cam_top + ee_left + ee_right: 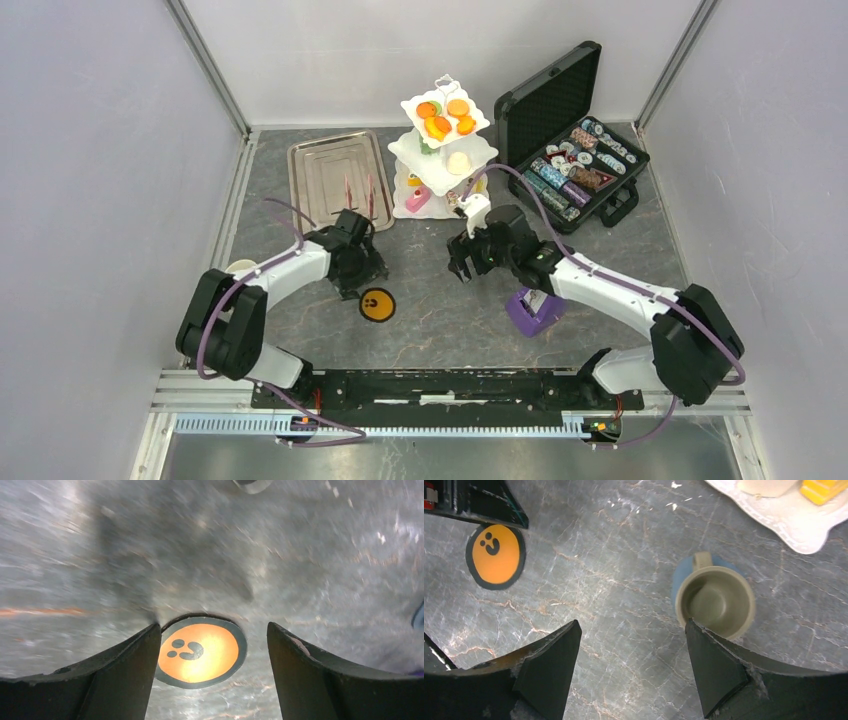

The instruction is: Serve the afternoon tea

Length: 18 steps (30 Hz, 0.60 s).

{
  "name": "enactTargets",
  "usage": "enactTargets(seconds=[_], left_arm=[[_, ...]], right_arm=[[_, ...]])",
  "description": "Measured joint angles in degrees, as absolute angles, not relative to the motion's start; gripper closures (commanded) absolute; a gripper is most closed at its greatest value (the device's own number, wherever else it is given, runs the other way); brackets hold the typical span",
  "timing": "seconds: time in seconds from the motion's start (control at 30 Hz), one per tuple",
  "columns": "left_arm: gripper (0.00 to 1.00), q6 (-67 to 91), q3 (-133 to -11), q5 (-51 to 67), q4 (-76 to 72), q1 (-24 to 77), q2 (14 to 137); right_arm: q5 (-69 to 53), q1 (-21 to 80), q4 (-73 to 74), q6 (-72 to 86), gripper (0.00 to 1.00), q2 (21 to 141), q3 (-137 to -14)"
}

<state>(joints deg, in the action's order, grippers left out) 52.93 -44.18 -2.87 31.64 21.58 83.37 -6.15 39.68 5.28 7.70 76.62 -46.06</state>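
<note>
We see the white three-tier scalloped square stand (pixel 483 150) at the far middle of the grey marbled table (pixel 440 335). It carries orange toy pastries (pixel 447 115) on its top tier, a cream toy pastry (pixel 459 162) on the middle tier and a pink toy pastry (pixel 417 201) on the lowest. A flat steel tray (pixel 325 170) lies just to its left, and the open black case of poker chips (pixel 575 160) stands to its right. A purple card holder (pixel 533 310) sits close beside the right arm.

The left gripper (pixel 214 630) hangs low over the table, its two dark fingers spread wide with nothing gripped. Between them in its own blurred view lies the round orange coaster with a black rim (pixel 200 652), flat on the marble. From above, that coaster lies just in front of the gripper, apart from it.

The right gripper (pixel 633 625) is also spread wide and empty, poised over the table in front of the stand. Under it the small olive cup (pixel 714 602) stands upright and empty on a round blue coaster (pixel 678 580), its handle turned towards the stand's bottom tier. One fingertip overlaps the cup's rim in the wrist view — we cannot tell whether they touch.
</note>
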Motion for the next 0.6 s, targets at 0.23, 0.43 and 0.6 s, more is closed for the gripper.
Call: enactTargets(seconds=[0.23, 0.43, 0.6], left_arm=[[0.08, 55.83, -46.09, -1.15, 31.75, 28.36, 83.90], [0.00, 51.18, -52.58, -7.22, 36.99, 22.04, 76.31], [0.00, 44.49, -58.19, -12.99, 40.93, 9.58, 65.93]], right_arm=[[-1.41, 48.86, 5.91, 5.15, 0.13, 79.44, -47.05], [2.63, 58.78, 3.11, 2.90, 0.12, 84.68, -48.82], [6.39, 65.34, -0.21, 2.81, 0.12, 93.97, -53.34]])
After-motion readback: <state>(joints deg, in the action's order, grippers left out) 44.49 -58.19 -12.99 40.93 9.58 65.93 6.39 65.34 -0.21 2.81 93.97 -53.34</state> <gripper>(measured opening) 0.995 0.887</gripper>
